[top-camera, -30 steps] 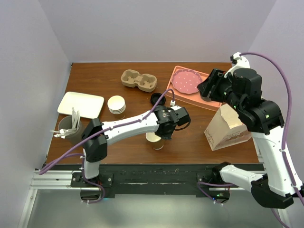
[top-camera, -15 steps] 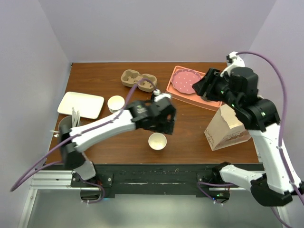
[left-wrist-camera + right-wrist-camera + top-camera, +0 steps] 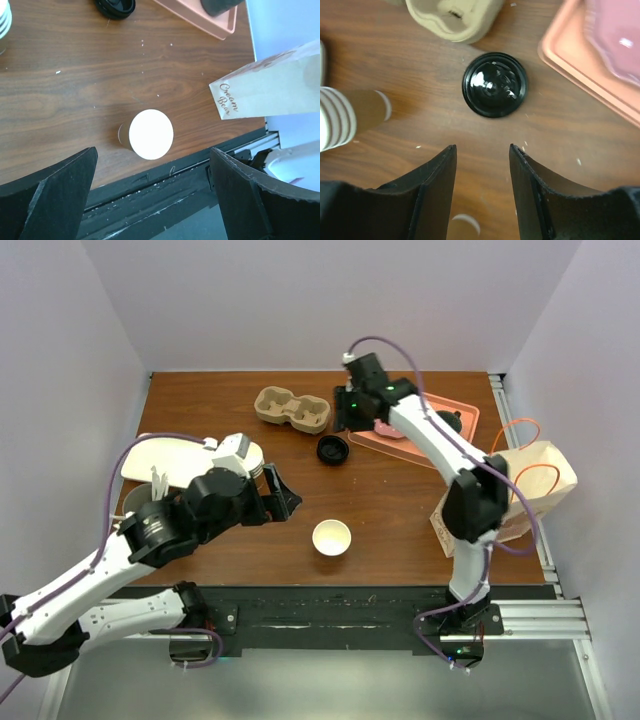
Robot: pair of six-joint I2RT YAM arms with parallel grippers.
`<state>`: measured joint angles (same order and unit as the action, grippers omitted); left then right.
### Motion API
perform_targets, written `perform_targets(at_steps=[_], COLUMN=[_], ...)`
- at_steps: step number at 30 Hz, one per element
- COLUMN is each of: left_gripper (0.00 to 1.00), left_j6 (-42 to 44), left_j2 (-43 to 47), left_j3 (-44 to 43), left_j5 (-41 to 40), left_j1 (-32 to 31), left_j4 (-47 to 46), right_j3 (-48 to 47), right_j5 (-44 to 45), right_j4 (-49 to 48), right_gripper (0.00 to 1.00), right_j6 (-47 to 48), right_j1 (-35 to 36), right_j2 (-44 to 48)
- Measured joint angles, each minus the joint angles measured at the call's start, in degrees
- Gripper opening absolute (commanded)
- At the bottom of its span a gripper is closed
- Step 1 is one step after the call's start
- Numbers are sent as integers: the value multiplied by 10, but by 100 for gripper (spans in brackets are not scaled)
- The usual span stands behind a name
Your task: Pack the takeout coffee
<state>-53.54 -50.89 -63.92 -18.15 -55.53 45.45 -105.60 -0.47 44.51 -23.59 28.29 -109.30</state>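
Observation:
The takeout coffee cup (image 3: 331, 537) stands upright near the table's front edge, tan-sided, with no lid on it; it also shows below my left wrist as the cup (image 3: 151, 134). Its black lid (image 3: 333, 450) lies flat on the wood further back. My left gripper (image 3: 283, 500) is wide open to the left of the cup and apart from it; in its own view the left gripper (image 3: 152, 192) holds nothing. My right gripper (image 3: 340, 428) hovers open just behind the lid; in the right wrist view the lid (image 3: 495, 85) lies beyond the right gripper (image 3: 482, 150).
A brown pulp carrier (image 3: 292, 408) sits at the back, with a pink tray (image 3: 440, 440) to its right. A paper bag (image 3: 520, 490) stands at the right edge. A white plate (image 3: 160, 455), a stack of white cups (image 3: 335, 117) and a utensil holder (image 3: 138, 510) are on the left.
My left gripper opened, let go of the cup and drew back to the left. My right arm swung from above the bag over to the lid, its jaws narrowing a little.

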Motion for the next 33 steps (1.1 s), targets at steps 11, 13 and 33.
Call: perform_targets(at_steps=[11,13,33], left_gripper=[100,100,99], left_j6=[19,21,21], left_j2=[35,36,69], left_j3=[20,19,2], left_j5=[-7,-9,-31], left_j1=[0,0,0], left_j4=[11,19,64], right_j3=[-113,-116,-134], right_j5=[8,9,10], right_j4=[29,30,19], right_gripper=[46,46,40], right_j6=[104,112,125], right_j1=[54,50,53], right_j2=[-184,-190,-224])
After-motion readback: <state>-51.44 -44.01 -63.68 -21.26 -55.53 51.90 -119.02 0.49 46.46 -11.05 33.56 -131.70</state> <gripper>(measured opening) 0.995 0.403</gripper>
